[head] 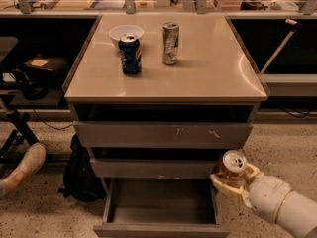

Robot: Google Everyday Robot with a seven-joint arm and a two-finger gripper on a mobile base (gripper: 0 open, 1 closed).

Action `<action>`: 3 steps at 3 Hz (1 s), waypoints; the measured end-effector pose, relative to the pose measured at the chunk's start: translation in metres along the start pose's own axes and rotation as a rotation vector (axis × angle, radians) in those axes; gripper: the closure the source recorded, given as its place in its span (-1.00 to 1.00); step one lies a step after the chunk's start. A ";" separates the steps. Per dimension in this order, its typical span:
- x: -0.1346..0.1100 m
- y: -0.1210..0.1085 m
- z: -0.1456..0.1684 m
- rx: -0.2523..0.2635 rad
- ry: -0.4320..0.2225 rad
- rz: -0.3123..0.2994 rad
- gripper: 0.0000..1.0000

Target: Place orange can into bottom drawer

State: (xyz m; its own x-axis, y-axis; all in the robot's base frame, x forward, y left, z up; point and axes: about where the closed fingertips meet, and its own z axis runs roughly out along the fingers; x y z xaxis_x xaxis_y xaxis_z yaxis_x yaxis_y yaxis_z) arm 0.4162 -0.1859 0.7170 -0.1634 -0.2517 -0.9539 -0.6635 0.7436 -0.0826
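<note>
My gripper [233,180] is at the lower right and is shut on the orange can [232,165], which stands upright with its silver top showing. The can hangs just beyond the right back corner of the bottom drawer [161,205], level with the drawer above it. The bottom drawer is pulled open and its grey inside looks bare. My white arm comes in from the lower right corner.
On the cabinet top [213,73] stand a dark blue can [130,54], a slim silver can [171,43] and a white bowl [126,32]. A black bag [79,175] lies left of the drawers. A shoe [26,165] shows at far left.
</note>
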 end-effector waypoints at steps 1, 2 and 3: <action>0.017 -0.005 0.006 0.041 0.003 0.022 1.00; 0.017 -0.006 0.006 0.042 0.004 0.020 1.00; 0.032 -0.005 0.003 0.043 0.010 0.026 1.00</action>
State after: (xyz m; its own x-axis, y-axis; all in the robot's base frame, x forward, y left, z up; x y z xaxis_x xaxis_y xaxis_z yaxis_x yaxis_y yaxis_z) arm 0.4167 -0.1963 0.6861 -0.1871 -0.2381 -0.9531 -0.6270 0.7758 -0.0708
